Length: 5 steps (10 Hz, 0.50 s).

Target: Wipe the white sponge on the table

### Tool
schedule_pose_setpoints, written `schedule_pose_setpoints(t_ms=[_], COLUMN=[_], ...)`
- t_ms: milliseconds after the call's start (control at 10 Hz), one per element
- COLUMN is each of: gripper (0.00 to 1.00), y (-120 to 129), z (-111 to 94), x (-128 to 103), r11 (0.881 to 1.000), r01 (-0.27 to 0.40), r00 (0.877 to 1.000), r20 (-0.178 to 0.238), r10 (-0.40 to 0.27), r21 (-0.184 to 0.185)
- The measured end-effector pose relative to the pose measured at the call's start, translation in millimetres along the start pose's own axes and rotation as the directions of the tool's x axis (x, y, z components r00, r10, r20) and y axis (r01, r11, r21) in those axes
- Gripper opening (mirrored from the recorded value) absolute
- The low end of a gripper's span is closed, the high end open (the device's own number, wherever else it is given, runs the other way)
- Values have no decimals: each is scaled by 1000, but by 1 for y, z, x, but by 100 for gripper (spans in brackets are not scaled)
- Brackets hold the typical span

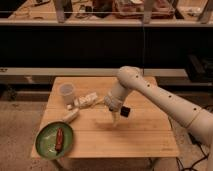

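The gripper (116, 120) hangs spread and empty low over the middle of the table (140, 141), the white sponge (70, 115) lying well off to its side between pale pack (86, 100) and green plate (45, 146), so a careless reach may shove those neighbours or pinch the wrong thing.
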Motion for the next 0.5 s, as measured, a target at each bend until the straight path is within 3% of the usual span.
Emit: schedule_pose_setpoints(t_ms=[500], gripper=[80], y=[-1], z=[-1], x=[2], r11=[1000], r01=[-7], r00=[1000], r20=[-6], r10=[7], r21=[6])
